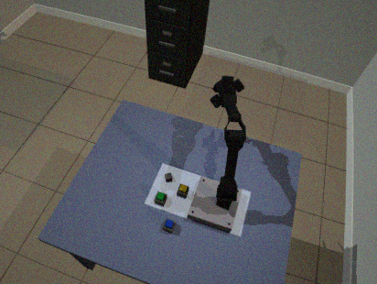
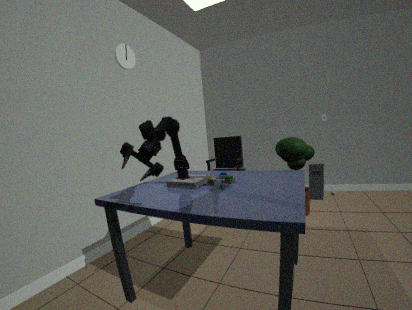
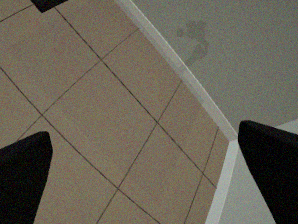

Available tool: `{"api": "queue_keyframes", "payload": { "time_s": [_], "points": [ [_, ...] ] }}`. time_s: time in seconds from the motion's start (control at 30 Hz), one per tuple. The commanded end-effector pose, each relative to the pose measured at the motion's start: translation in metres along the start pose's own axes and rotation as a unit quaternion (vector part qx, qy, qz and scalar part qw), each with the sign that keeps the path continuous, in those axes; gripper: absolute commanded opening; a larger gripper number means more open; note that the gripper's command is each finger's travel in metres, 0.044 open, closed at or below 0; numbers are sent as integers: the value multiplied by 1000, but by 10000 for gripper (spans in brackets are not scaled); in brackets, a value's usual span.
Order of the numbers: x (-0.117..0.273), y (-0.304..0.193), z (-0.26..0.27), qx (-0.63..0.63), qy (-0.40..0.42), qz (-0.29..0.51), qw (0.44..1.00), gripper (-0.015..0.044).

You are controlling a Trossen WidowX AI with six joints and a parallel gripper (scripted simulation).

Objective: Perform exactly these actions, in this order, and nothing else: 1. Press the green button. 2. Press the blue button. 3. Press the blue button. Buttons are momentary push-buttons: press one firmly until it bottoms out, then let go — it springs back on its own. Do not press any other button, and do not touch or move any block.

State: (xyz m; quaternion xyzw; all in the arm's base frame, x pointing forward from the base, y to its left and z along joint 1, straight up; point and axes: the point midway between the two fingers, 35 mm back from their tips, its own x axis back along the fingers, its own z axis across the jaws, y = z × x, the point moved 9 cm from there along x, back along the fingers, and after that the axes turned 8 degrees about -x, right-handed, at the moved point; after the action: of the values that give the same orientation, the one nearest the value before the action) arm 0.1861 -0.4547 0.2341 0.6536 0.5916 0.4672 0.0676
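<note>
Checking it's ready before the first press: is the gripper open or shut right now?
Open. In the wrist view the two dark fingers stand far apart with only floor and wall between them; the gripper holds nothing.

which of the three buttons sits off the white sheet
The blue button. It sits on the bare blue table, in front of the white sheet, while the green button and yellow button both sit on the sheet.

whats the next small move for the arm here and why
Probably swing the hand round toward the green button and start lowering it. The hand is open and empty, raised high on the far side of the base from the buttons, and the wrist view shows only floor and wall. The green button comes first.
</note>
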Motion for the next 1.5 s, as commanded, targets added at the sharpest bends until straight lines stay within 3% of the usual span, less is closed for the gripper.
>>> {"api": "queue_keyframes", "payload": {
  "time_s": [0.0, 0.43, 0.83, 1.33, 1.47],
  "points": [
    [24, 20, 55, 3, 70, -1, 998, 400],
    [125, 49, 199, 36, 251, 27, 967, 400],
    [255, 21, 299, 106, 378, 99, 914, 400],
    [431, -86, 338, 255, 429, 224, 837, 400],
    [445, -99, 336, 271, 426, 234, 831, 400]
  ]
}}
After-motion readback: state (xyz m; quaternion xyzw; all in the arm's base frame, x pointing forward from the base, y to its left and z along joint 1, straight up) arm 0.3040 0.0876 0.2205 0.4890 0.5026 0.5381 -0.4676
